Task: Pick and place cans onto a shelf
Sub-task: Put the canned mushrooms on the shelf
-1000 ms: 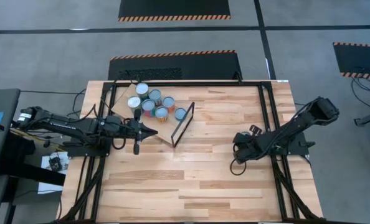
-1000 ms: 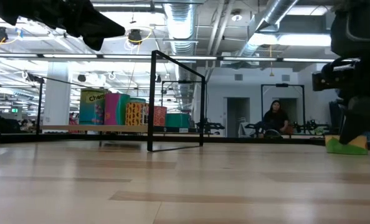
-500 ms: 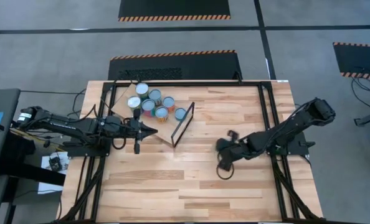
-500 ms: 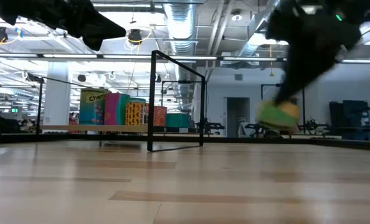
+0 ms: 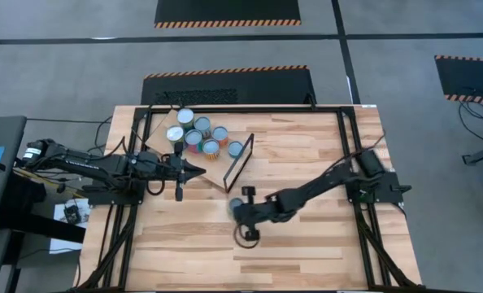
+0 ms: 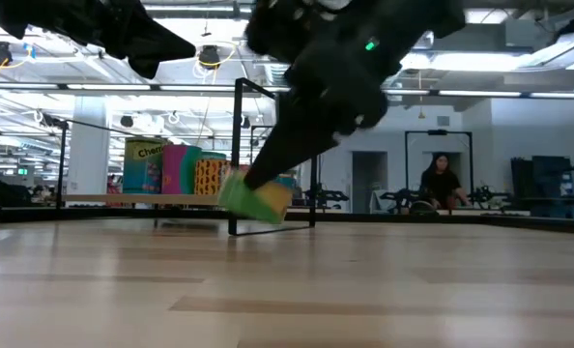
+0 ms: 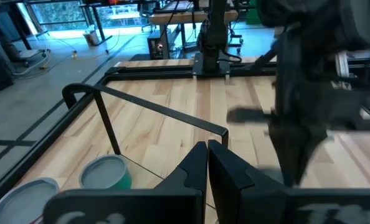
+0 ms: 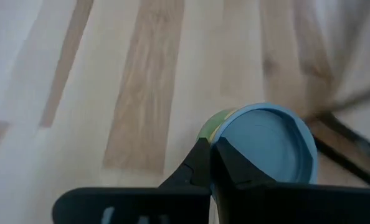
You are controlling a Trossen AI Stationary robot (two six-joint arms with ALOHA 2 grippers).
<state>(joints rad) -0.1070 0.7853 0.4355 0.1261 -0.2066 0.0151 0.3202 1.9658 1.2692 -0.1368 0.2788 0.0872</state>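
The shelf (image 5: 218, 168) is a tilted light-wood board at the table's far left, with a thin black frame (image 5: 240, 162) at its right end. Several cans (image 5: 197, 134) stand on it; they also show in the low view (image 6: 186, 169). My right gripper (image 5: 239, 208) reaches across the table's middle, just near of the frame. It is shut on a can with green and yellow sides (image 6: 255, 199) and a pale-blue top (image 8: 267, 146). My left gripper (image 5: 199, 171) is shut and empty above the board's near end, its fingers (image 7: 196, 163) pointing toward the frame (image 7: 154, 109). My right gripper meets the can at the edge of its pale-blue top (image 8: 225, 144); the fingers themselves hide how they grip it. The can hangs tilted below the gripper (image 6: 268, 193), clear of the table.
Black rails (image 5: 340, 155) run along the table's sides and far edge. Bare planks (image 5: 266, 256) lie toward the near edge. A person (image 6: 442, 184) sits in the room beyond the table.
My right gripper has swept with the green and yellow can from the table's right side toward its left edge and a little toward the near edge, ending close to the shelf's frame. The can has been gripped and lifted clear of the table.
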